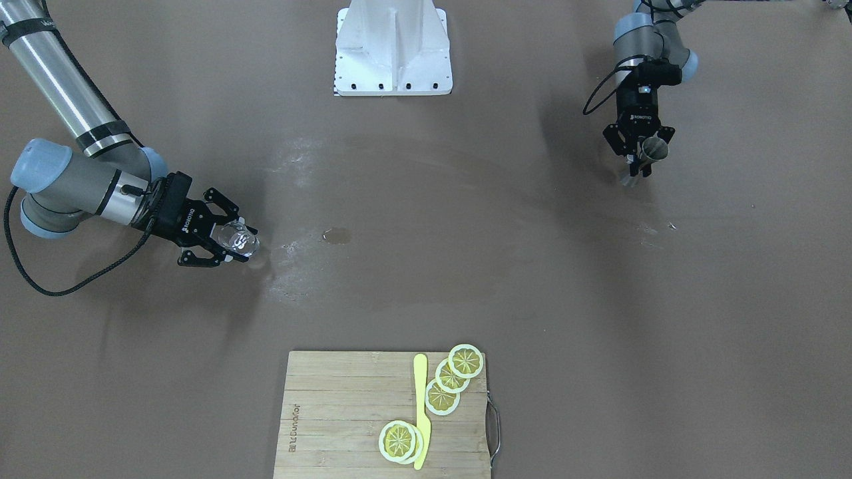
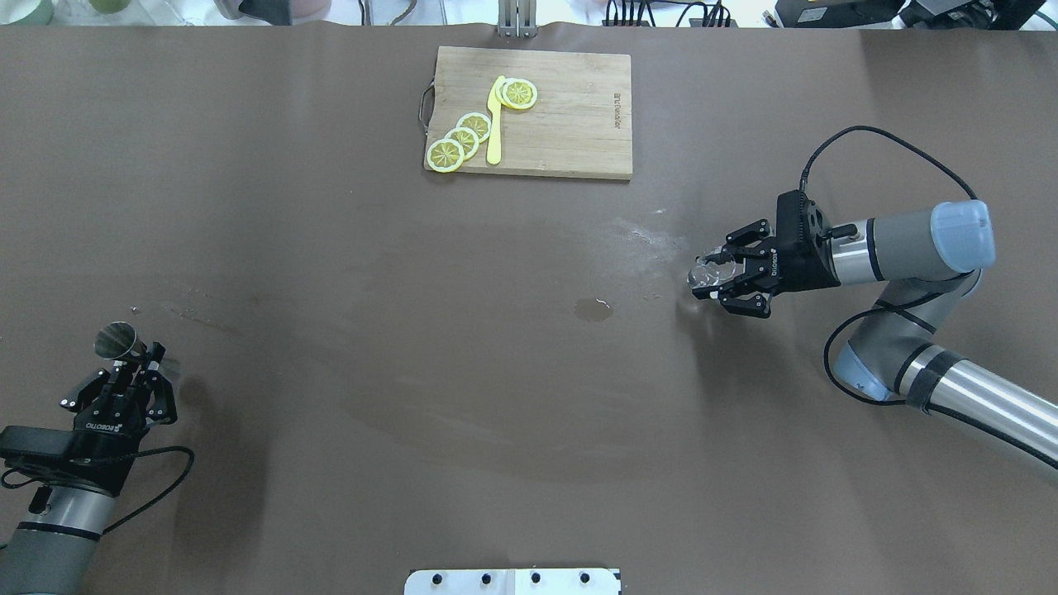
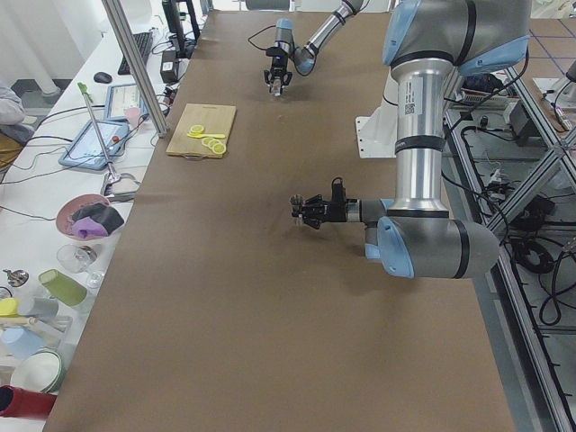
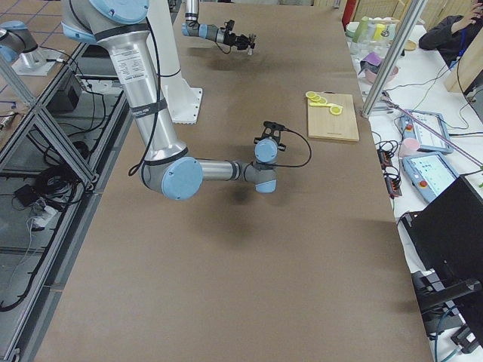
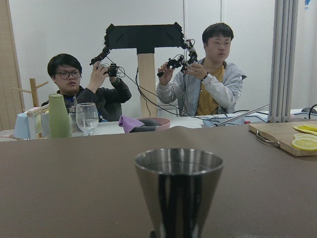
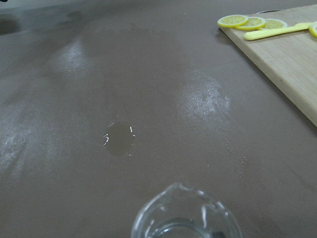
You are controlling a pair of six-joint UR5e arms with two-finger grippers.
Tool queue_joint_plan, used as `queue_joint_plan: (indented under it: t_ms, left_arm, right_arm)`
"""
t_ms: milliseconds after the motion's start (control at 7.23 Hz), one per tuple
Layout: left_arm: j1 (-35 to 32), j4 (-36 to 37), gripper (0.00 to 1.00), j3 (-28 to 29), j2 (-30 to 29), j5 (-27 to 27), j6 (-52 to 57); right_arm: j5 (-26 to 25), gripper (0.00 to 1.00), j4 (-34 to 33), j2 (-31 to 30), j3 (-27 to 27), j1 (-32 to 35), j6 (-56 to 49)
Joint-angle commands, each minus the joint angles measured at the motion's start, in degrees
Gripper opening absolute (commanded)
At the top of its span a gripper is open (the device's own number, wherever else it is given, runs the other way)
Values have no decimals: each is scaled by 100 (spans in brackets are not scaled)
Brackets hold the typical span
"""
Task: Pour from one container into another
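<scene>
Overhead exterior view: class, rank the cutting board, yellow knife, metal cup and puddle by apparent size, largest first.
1. cutting board.
2. yellow knife, by length.
3. metal cup and puddle: too alike to rank, and the cup sits nearer the camera.

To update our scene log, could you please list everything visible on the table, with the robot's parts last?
table: one, brown, beneath everything.
cutting board: one, wooden, far edge from the robot.
lemon slices: about five, yellow, on the board.
knife: one, yellow, on the board.
puddle: one, clear, mid-table.
metal cup: one, silver, in left end effector.
glass pitcher: one, clear, in right end effector.
left end effector: one, black, shut on metal cup.
right end effector: one, black, shut on glass pitcher.
base: one, white, robot's table edge.
</scene>
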Motion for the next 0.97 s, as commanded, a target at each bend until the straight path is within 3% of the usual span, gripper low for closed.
queue_joint_plan:
  t_ms: [0, 277, 553, 692, 830]
  left_arm:
    - [-8, 494, 0, 0, 25, 31, -680]
    - [1, 513, 0, -9, 25, 31, -672]
    - [10, 565, 15, 0, 25, 31, -628]
    - [18, 574, 29, 0, 25, 31, -637]
    - [27, 583, 33, 0, 25, 31, -637]
  right_arm:
    - [223, 0, -433, -22, 175, 46, -40]
    - [296, 0, -568, -30, 212, 91, -171]
    - [287, 0, -638, -39, 203, 82, -189]
    - [278, 0, -647, -39, 203, 65, -242]
    - [287, 0, -656, -48, 203, 56, -242]
